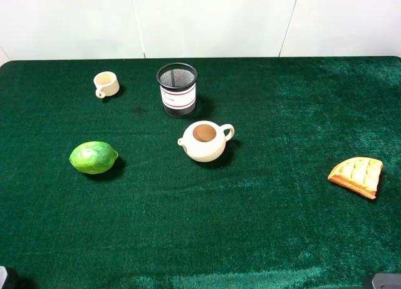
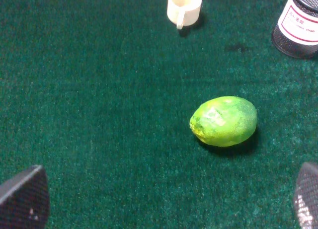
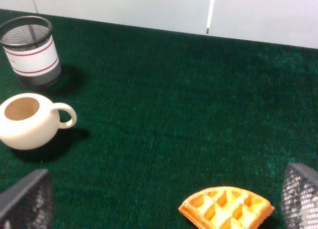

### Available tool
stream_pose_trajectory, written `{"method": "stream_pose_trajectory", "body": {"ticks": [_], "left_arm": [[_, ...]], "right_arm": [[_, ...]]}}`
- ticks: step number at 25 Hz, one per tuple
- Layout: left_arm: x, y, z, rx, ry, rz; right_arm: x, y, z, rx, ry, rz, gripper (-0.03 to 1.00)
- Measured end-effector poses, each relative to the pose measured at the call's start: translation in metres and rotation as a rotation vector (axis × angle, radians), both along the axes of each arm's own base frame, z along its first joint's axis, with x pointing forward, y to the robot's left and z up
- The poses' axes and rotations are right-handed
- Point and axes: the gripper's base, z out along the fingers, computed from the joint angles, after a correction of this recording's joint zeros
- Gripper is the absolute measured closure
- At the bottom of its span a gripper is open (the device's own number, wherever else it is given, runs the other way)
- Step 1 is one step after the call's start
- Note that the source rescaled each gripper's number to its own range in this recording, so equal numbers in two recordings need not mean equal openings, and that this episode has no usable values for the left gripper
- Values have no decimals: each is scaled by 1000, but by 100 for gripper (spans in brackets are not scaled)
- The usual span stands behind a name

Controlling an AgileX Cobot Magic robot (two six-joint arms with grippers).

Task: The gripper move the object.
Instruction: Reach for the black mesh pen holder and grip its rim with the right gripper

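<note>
The black wire-mesh pen cup (image 1: 177, 89) with a white, red-striped label stands upright at the back middle of the green table. It also shows in the left wrist view (image 2: 298, 25) and the right wrist view (image 3: 31, 52). My left gripper (image 2: 164, 201) is open and empty, low at the near left, with a lime ahead of it. My right gripper (image 3: 164, 201) is open and empty at the near right, with a waffle piece just ahead. Both grippers are far from the cup.
A cream teapot (image 1: 205, 140) without a lid sits just in front of the cup. A small cream mug (image 1: 106, 84) is at the back left. A green lime (image 1: 93, 157) lies at the left, and a waffle piece (image 1: 357, 175) at the right. A white wall runs behind the table.
</note>
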Motion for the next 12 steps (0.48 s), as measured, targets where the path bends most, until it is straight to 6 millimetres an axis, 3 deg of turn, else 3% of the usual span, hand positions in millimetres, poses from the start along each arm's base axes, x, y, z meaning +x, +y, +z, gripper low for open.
{"method": "stream_pose_trajectory", "body": {"ticks": [12], "left_arm": [[0, 0, 0, 0, 0, 0]], "right_arm": [[0, 0, 0, 0, 0, 0, -3]]}}
